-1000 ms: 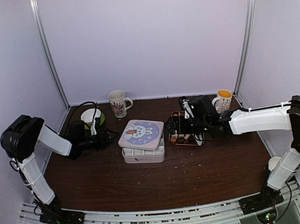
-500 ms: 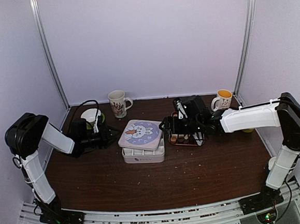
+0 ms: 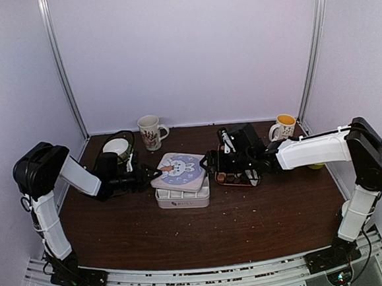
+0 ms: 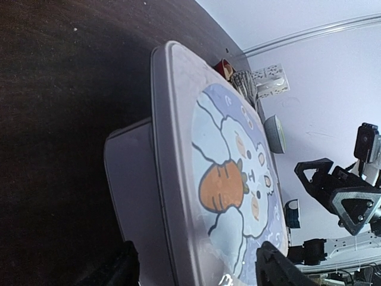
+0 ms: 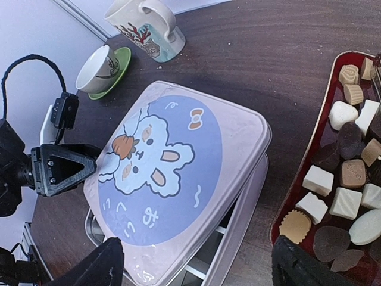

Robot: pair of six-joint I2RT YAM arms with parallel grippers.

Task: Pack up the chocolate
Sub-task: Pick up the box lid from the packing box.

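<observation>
Chocolate (image 5: pixel 348 173) in dark brown, tan and white pieces lies in a red tray (image 5: pixel 296 179) on the dark table (image 3: pixel 250 218), just right of a square tin (image 3: pixel 182 198). The right gripper (image 5: pixel 202 265) hangs above the tin's right side with the tray just beside it; its jaws stand wide apart and hold nothing. The tin's lid (image 5: pixel 172 179), printed with a rabbit and a carrot, sits askew, so the divided base shows under its front edge. The right arm reaches leftward from its base, white forearm nearly level, wrist above the tray. The left gripper (image 4: pixel 199 275) is at the tin's opposite side, well apart from the chocolate, its spread fingers (image 4: pixel 274 271) flanking the lid's edge; whether they touch it I cannot tell. The left arm bends at the elbow and runs low across the table toward the tin. A patterned mug (image 3: pixel 150 131), a cup on a green saucer (image 3: pixel 116 148) and a yellow-lined mug (image 3: pixel 284 127) stand along the back
</observation>
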